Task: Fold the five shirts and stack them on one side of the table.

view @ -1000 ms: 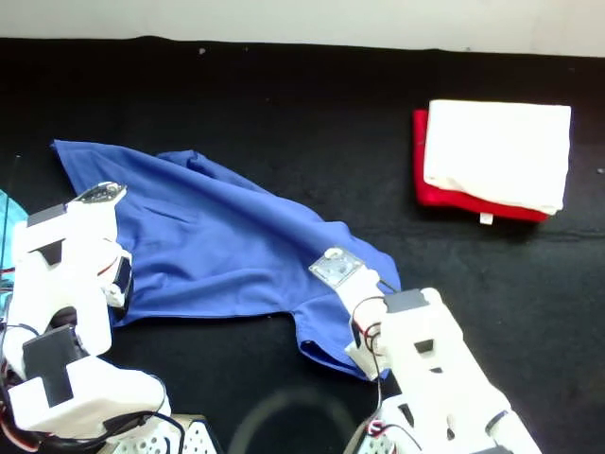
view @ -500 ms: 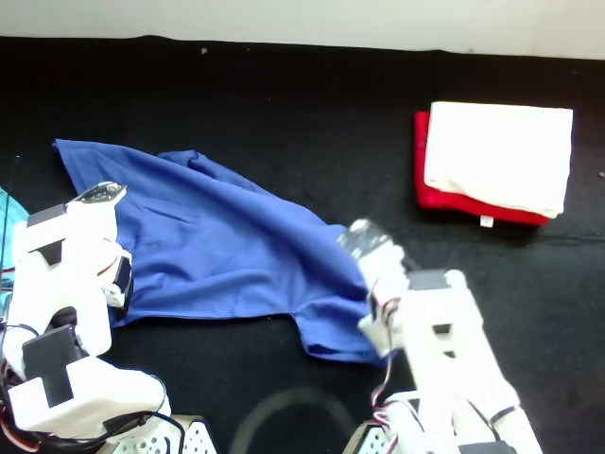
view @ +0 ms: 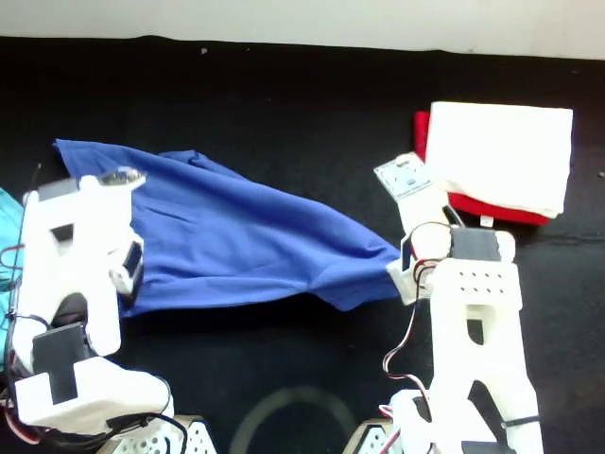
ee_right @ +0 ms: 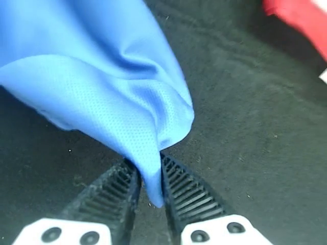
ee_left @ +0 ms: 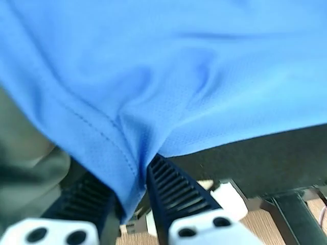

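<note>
I read the left gripper [ee_left: 130, 178] clamped on the blue shirt [view: 236, 236] near the table's [view: 284, 85] left edge. The right gripper [ee_right: 147, 171] pinches the shirt's opposite end, right of centre. A folded white shirt [view: 496, 151] lies on a red shirt [view: 423, 128] toward the far right corner.

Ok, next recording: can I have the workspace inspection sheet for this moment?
Surface: black table, cloth-covered.
Job's things: blue shirt stretched between both arms; folded white shirt on folded red shirt, beside the right arm; teal fabric at the table's edge by the left arm.
Grippers: left pincer shut on the blue shirt's hem; right pincer shut on its corner.
Cables: thin wires on the right arm.
Surroundings: pale wall behind the table.
</note>
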